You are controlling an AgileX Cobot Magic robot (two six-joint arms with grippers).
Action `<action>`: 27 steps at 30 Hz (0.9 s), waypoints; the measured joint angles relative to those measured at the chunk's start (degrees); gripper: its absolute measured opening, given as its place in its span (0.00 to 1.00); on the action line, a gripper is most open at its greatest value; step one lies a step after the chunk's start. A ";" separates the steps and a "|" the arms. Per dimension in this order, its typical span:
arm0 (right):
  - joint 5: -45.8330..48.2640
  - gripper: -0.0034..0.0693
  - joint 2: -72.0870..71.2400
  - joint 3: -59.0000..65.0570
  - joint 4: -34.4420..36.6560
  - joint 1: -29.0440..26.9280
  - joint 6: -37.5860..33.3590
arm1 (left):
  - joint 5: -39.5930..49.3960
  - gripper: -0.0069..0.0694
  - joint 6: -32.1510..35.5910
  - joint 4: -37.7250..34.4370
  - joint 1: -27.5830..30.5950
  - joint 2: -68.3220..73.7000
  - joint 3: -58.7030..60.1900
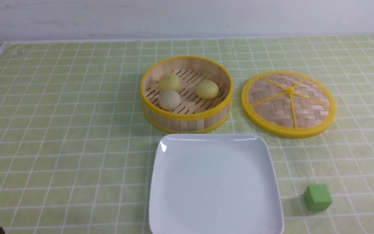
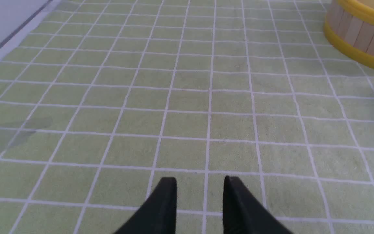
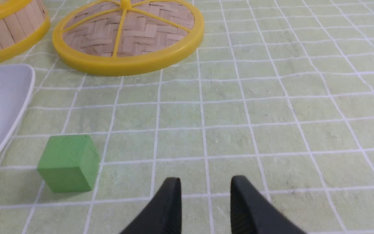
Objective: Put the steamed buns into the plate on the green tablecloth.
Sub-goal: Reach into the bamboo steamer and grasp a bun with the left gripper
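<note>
Both arms are parked low over the green tablecloth [image 1: 60, 130], and the left gripper [image 2: 200, 185] and right gripper [image 3: 205, 185] each have their black jaws partly apart with nothing between them. Lower centre of the front view is the plate [image 1: 213, 188], still bare, with a green cube [image 1: 317, 197] off to its right. Just behind the plate, mid-frame, the bamboo steamer [image 1: 187, 122] holds all three steamed buns [image 1: 169, 99]. Its lid [image 1: 289, 104] lies flat to the right. The buns look light and squashy to me, so I'd pinch gently across the widest part, coming straight down to clear the steamer wall
</note>
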 joint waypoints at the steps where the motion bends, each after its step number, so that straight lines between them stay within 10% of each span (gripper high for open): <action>1: 0.00 0.38 0.00 0.00 0.00 0.00 0.00 | 0.00 0.41 0.00 0.00 0.00 0.00 0.00; 27: 0.00 0.38 0.00 0.00 0.00 0.00 0.00 | 0.36 0.41 0.02 6.85 0.00 0.00 0.00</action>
